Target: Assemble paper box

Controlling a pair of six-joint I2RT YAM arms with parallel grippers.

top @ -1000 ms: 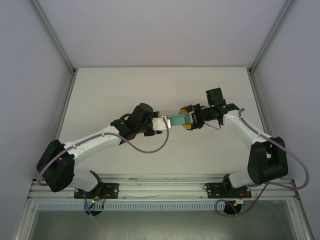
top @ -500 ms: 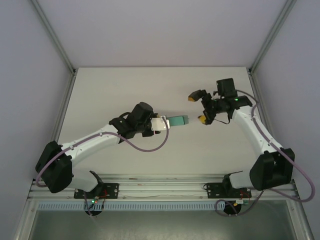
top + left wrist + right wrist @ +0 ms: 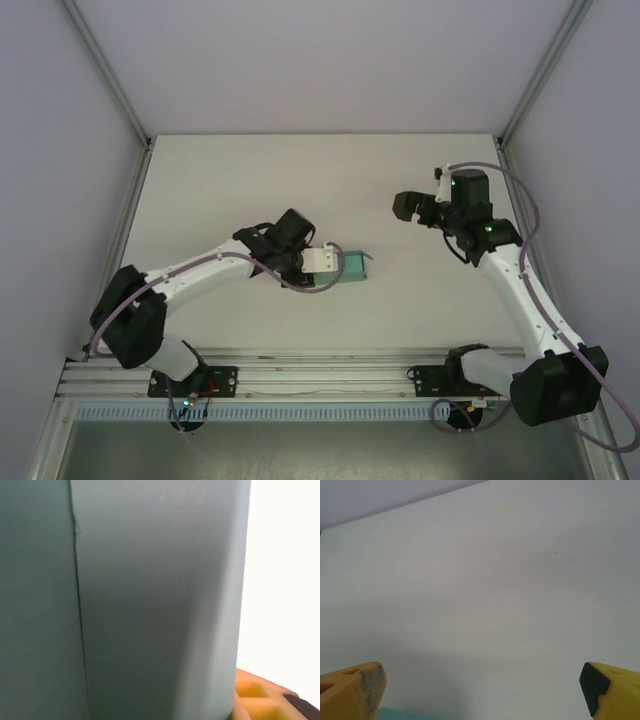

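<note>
**Op:** Quick status pls. Where's the paper box (image 3: 358,267)?

**Spotter:** Mid-table, just right of centre, at the tip of your left gripper (image 3: 338,265). It's low over the table (image 3: 250,180). Can't tell if it's touching down or just above.

**Op:** Jaws?

**Spotter:** L looks pinched on the end of the box that faces it. On the left wrist cam the teal card is right up vs the lens, w/ one yellow finger (image 3: 257,700) hard beside it. Your right gripper (image 3: 407,208) is spread wide w/ nothing between the tips. It's well apart from the box, toward the far right.

**Op:** What can bite me from here?

**Spotter:** IMO three things.
1. Thin card, gripped at one end only. Squeeze harder and you'd likely crush a wall or kink it along the crease (image 3: 77,605).
2. If you let go w/ the box tilted or off the table, it could land askew. Any flap not tucked could spring open.
3. The card is so close to the left wrist cam that you can't read the flaps there. From the top view they're too small to tell if closed, so you'd be working half blind.

**Op:** Count?

**Spotter:** 1 box, 1 crease line showing on it, 2 arms, 2 grippers, 1 table.
</note>
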